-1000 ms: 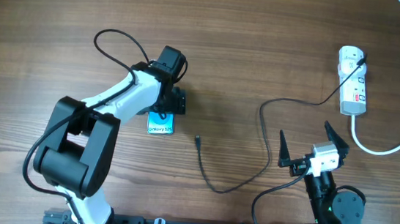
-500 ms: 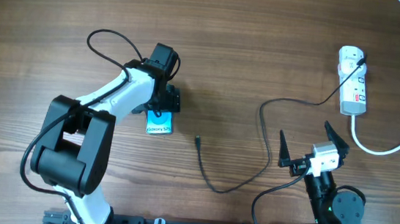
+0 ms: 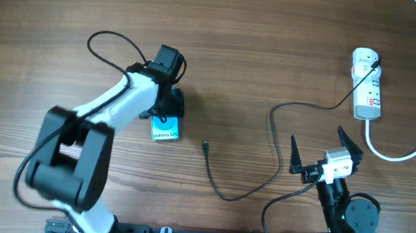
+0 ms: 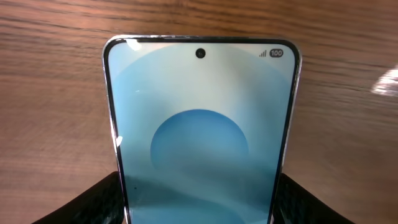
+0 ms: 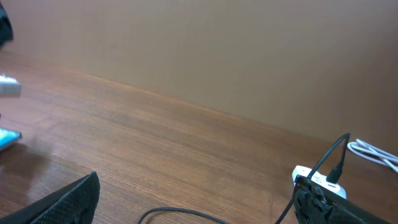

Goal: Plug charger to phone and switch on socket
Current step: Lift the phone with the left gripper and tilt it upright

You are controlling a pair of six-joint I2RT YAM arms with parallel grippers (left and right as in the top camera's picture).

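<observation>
Phone-securing step: your left claw (image 3: 168, 113) straddles the phone (image 4: 199, 112), centre left, grip unclear. Lower right, your right claw (image 3: 317, 136) gapes; next it must fetch the charger (image 3: 206, 148) tip.

overhead looks down; left wrist close over phone (image 4: 199, 143)

The table (image 3: 276, 46) is smooth, wood-grained, the phone (image 4: 199, 137) glossy-screened, the socket (image 3: 365, 93) white plastic.

phone (image 4: 199, 143) screen corner showing "100" beside signal bars, red marks on socket (image 3: 367, 84) illegible
</observation>
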